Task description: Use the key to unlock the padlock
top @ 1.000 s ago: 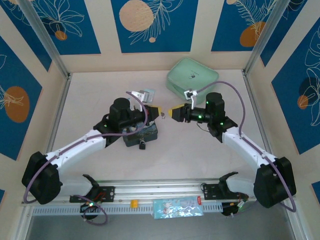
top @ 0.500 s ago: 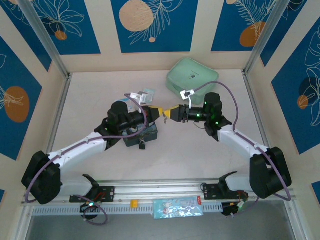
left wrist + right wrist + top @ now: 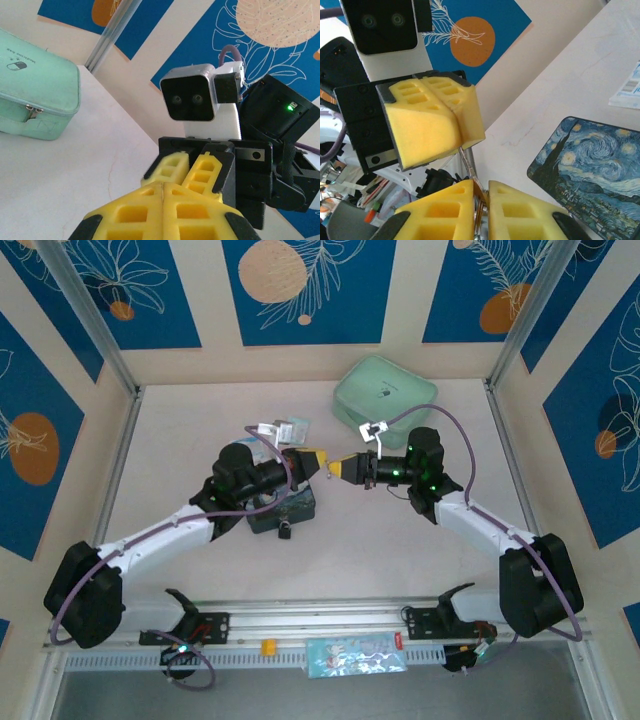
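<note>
The left claw (image 3: 318, 461) and the right claw (image 3: 338, 466) meet tip to tip above the table (image 3: 200, 420). The pads of the left claw are pressed together, and the thin silvery key (image 3: 468, 166) comes out from their seam. The key hangs down into the right claw, which pinches its reddish bit. The padlock (image 3: 285, 531) lies apart from both claws, on the near side of the left claw, at the edge of the tin box (image 3: 303, 505).
</note>
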Robot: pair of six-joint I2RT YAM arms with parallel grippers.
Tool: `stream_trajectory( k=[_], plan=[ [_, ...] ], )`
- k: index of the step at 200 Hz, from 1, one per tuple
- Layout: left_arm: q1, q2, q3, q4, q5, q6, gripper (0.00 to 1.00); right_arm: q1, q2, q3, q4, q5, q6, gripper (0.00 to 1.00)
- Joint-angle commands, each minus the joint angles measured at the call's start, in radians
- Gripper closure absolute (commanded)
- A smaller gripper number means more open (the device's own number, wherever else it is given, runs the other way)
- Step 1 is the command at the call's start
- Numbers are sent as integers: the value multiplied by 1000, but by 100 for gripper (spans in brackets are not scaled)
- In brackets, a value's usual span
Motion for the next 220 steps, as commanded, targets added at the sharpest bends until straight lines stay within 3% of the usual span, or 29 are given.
stream_trajectory(
  k=[1,29,38,56,121,170,215,220],
  plan=[
    [6,12,-2,64,13,-32,98,3,-1,5,-14,-9,-22,95],
    [8,-18,-6,9,-39,-29,32,-7,-21,27,-107,10,-82,98],
    [7,-30,-8,-11,-56,-25,25,-7,-26,34,-143,16,-103,98],
    [7,-34,-1,-39,-59,-23,24,-10,-34,42,-173,20,-120,98],
    [7,24,21,-41,-1,-40,52,-10,-33,49,-164,3,-106,98],
    [6,29,21,-66,41,-41,63,-12,-25,61,-180,5,-116,98],
    [5,29,24,-69,53,-42,100,-13,-17,72,-188,6,-112,98],
    [6,31,24,-70,53,-43,100,-12,-17,74,-188,6,-110,98]
  ],
)
